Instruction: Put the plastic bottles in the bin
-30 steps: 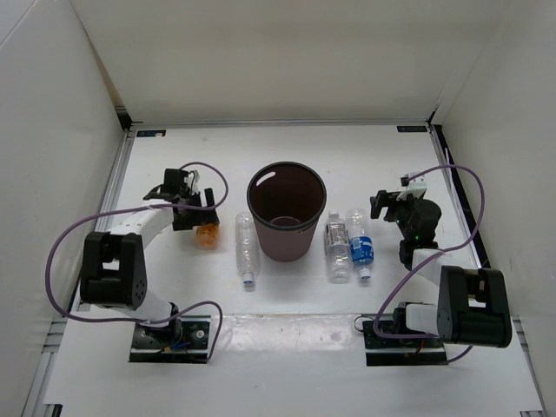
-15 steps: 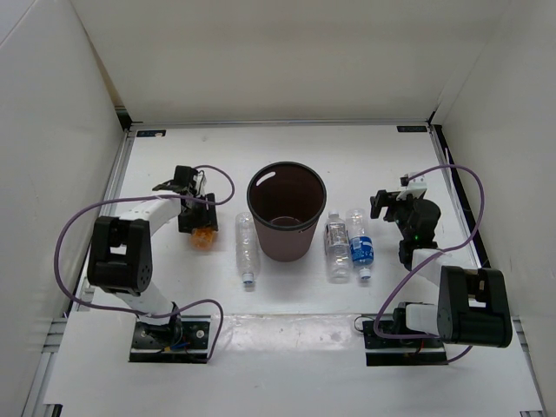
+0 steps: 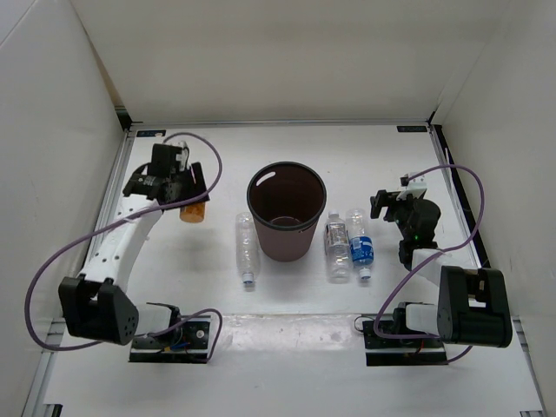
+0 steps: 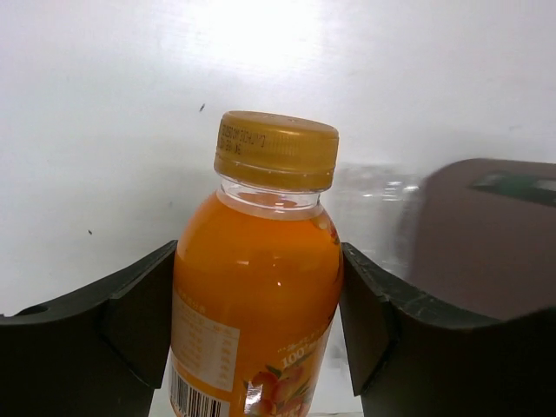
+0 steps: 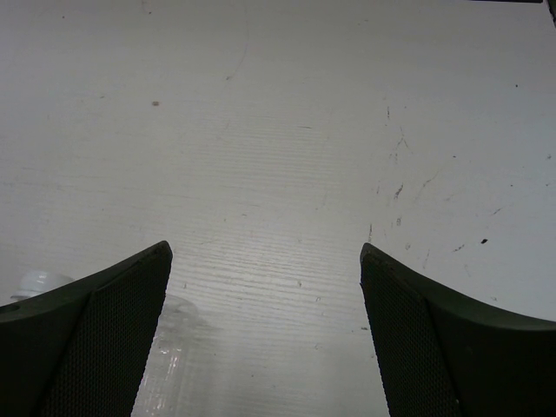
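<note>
**Orange bottle gripped at the left, three bottles lying by the bin**

On the white table (image 3: 287, 156) the maroon bin (image 3: 287, 239) stands upright at the middle. The left gripper (image 4: 258, 261), toward the left edge, clamps the orange bottle (image 3: 193, 211), with one finger pressed on each side of its body. The right gripper (image 5: 265, 252), near the right edge, is spread wide and holds nothing. One clear bottle (image 3: 247, 250) lies just left of the bin. A second clear bottle (image 3: 337, 248) and the blue-labelled bottle (image 3: 361, 246) lie side by side just right of it.
</note>
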`<state>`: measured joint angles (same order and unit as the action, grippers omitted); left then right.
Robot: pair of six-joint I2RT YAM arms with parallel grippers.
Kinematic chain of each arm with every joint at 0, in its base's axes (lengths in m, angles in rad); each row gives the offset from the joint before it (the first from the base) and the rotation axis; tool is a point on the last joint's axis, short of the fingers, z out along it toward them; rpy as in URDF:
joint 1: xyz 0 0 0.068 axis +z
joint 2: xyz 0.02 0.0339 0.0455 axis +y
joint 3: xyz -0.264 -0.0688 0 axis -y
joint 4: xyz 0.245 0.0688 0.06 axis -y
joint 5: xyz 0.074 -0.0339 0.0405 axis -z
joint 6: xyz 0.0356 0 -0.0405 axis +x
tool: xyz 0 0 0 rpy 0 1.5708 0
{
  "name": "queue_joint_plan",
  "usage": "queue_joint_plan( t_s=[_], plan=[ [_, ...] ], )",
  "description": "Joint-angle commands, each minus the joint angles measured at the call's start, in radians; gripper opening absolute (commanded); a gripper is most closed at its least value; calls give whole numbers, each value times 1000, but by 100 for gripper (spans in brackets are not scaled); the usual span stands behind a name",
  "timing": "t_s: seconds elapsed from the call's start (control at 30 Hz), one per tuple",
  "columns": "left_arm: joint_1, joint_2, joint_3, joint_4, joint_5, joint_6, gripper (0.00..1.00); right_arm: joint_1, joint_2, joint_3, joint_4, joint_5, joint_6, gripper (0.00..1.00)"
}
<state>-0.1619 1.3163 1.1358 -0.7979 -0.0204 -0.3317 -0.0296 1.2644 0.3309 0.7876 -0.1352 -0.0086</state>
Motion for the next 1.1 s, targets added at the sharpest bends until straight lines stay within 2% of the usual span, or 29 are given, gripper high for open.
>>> queue_joint_plan(
  t_s=[0.0,0.03,0.13,0.3,0.4,0.47,0.5,0.57,0.73,0.93,1.07],
  plan=[
    [-54,-75,159,-124,-22,-33,36,3,-14,31,42,9,-16,90],
    [-74,-77,248,-173,-68,-44,36,5,-16,31,42,8,-16,90],
    [-152,-83,365,-264,-134,-44,36,5,-17,30,42,9,-13,90],
    [-266,-3,651,-346,-157,-4,36,5,-14,31,44,8,-14,90],
    [-411,75,813,-351,-174,26,36,5,-16,30,41,11,-13,90],
    [-497,167,864,-376,-176,33,36,5,-17,30,42,9,-14,90],
    [-514,213,919,-380,-176,33,36,4,-16,30,41,9,-14,90],
    [-594,289,936,-377,-173,33,36,5,-14,31,42,8,-14,90],
    [-692,400,949,-376,-187,17,36,4,-16,30,42,9,-14,90],
    [-692,517,927,-386,-147,-4,36,5,-19,31,41,9,-14,90],
    [-685,518,809,-327,-112,-35,36,5,-14,28,41,9,-14,90]
  ],
)
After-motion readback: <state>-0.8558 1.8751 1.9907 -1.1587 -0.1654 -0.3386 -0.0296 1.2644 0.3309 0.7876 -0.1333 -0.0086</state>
